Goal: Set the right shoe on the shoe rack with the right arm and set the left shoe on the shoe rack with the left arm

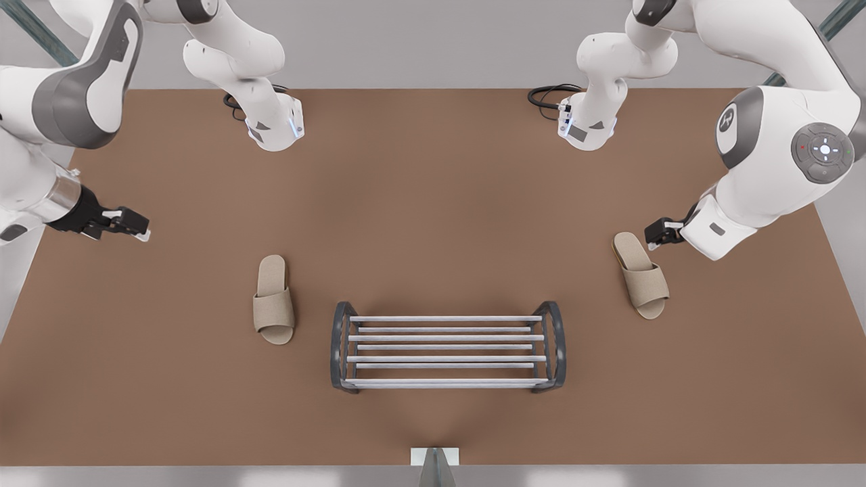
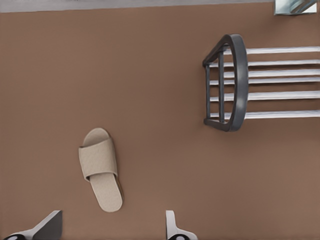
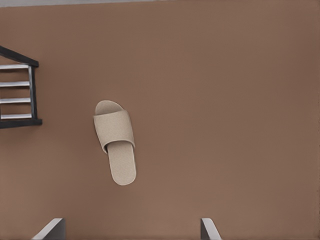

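Two slippers: beige fabric open-toe slippers, both flat on the brown desk (image 1: pixel 433 203), one on each side of the rack
Rack: low shoe rack with dark grey arched end frames and silver-grey bars (image 1: pixel 446 345), near the desk's front edge, nothing on its bars
Left shoe: beige slipper at the front view's right (image 1: pixel 641 275), well apart from the rack, toe angled toward the desk's front; also in the left wrist view (image 2: pixel 101 169) with one rack end frame (image 2: pixel 239 82)
Right shoe: beige slipper at the front view's left (image 1: pixel 274 299), near the rack's end frame, not touching it; in the right wrist view (image 3: pixel 116 142)
Left end effector: (image 1: pixel 657 233) high above the desk near the left shoe's heel, fingers spread wide (image 2: pixel 113 214), holding nothing
Right end effector: (image 1: pixel 128 223) well apart from the right shoe, toward the desk's edge at the front view's left, fingers spread wide (image 3: pixel 132 220), holding nothing
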You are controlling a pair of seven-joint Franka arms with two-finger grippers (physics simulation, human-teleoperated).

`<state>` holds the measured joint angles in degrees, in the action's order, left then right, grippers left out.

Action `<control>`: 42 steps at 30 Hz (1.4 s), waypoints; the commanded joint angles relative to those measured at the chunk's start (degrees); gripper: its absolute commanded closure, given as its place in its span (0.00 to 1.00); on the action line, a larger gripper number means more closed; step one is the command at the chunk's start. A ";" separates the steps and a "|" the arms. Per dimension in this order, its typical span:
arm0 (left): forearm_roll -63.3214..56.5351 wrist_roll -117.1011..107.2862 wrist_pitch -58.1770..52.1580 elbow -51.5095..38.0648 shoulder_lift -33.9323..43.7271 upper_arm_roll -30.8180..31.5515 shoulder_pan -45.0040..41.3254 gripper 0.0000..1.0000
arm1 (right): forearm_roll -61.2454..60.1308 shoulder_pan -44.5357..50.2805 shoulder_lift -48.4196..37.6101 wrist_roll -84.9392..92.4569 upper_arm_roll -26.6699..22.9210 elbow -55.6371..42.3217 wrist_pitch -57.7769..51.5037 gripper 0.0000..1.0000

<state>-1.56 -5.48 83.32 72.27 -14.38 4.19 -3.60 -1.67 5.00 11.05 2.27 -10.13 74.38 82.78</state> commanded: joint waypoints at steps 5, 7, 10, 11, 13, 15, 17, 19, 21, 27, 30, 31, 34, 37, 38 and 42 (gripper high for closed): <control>0.15 6.53 19.68 19.21 6.91 -3.75 0.26 0.00 | -0.09 -0.43 -2.88 4.32 2.30 14.04 16.36 0.00; 0.59 7.06 25.04 24.75 7.79 -5.07 0.17 0.00 | -0.35 -1.57 -3.58 4.94 3.45 21.07 23.48 0.00; 0.68 8.99 53.33 48.92 15.08 -6.30 0.08 0.00 | -0.35 -5.44 -2.70 8.01 6.00 28.01 32.52 0.00; 0.59 10.39 58.09 51.47 14.82 -7.36 0.17 0.00 | -0.35 -6.32 -2.52 8.37 6.08 29.42 34.72 0.00; 0.77 12.15 71.36 58.50 13.77 -8.41 0.26 0.00 | -0.88 -7.20 -1.91 10.92 6.09 34.51 43.42 0.00; 1.03 12.15 78.75 59.65 10.25 -8.76 0.26 0.00 | -2.90 -8.78 -1.38 15.30 6.09 39.09 50.72 0.00; 0.94 12.50 83.58 63.34 10.16 -10.87 0.26 0.00 | -8.00 -9.22 1.08 22.25 6.09 41.20 57.05 0.00; 0.94 13.91 88.42 67.21 10.16 -11.22 0.26 0.00 | -12.56 -10.27 4.24 29.37 6.00 41.20 60.21 0.00; 0.94 13.91 92.55 71.69 10.34 -11.14 0.17 0.00 | -14.06 -10.80 7.14 33.59 6.00 41.11 63.91 0.00; 0.94 13.65 98.88 78.63 11.04 -11.93 0.17 0.00 | -14.06 -10.63 3.02 36.93 6.09 54.02 71.64 0.00; 1.03 8.47 99.93 82.33 11.04 -12.81 0.08 0.00 | -14.42 -10.71 3.19 39.13 6.09 59.65 76.47 0.00; 1.03 2.15 99.93 82.50 10.95 -12.81 0.08 0.00 | -14.33 -10.54 3.10 39.83 6.17 61.50 78.85 0.00; 0.94 -10.25 100.20 82.41 9.63 -12.63 0.08 0.00 | -14.33 -9.83 3.45 40.45 6.17 62.12 79.99 0.00; 0.94 -18.08 100.99 82.33 8.58 -12.54 0.08 0.00 | -14.42 -9.84 3.63 40.45 8.81 61.94 81.48 0.00; 0.94 -19.48 100.99 82.33 8.40 -12.54 -0.01 0.00 | -14.50 -9.84 3.63 40.45 9.77 62.12 82.28 0.00; 0.76 -26.08 104.42 81.45 4.89 -12.37 -0.18 0.00 | -14.50 -9.83 4.16 40.45 12.15 62.12 82.36 0.00</control>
<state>-0.70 -9.33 184.42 153.84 -8.87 -8.15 -3.86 -16.07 -4.78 15.26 32.93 1.62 136.48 162.58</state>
